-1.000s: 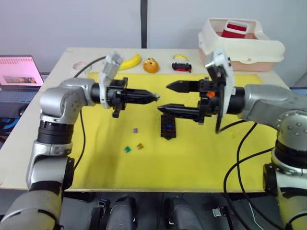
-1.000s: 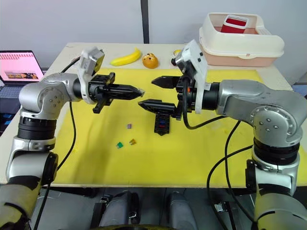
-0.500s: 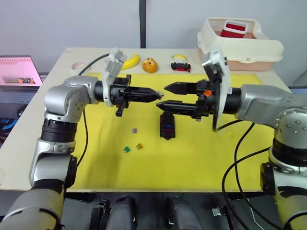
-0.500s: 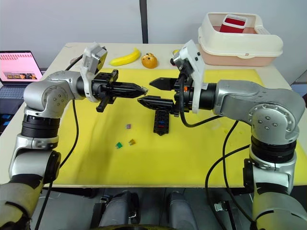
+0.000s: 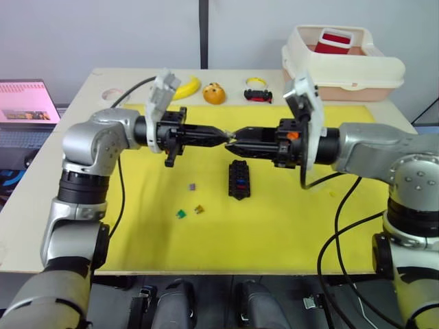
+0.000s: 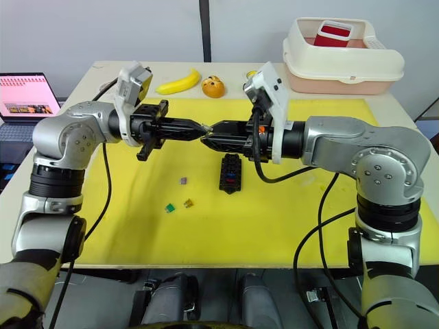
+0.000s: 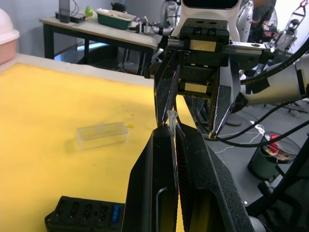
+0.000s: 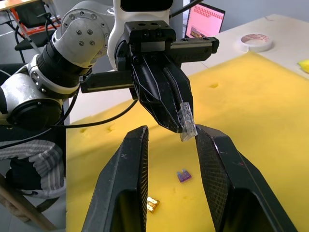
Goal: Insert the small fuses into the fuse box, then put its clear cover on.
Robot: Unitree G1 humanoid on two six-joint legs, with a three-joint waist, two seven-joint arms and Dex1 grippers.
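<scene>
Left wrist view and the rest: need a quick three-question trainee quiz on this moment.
1. True or false: the left gripper is shut on a small fuse at its tip.
2. How many loose fuses lie on the yellow mat to the robot's left of the fuse box? A one, B three, C six.
3. Fill in: the right gripper has its jaws ___, one on each side of the held fuse.

Key: 1 true; 2 B; 3 open.
</scene>
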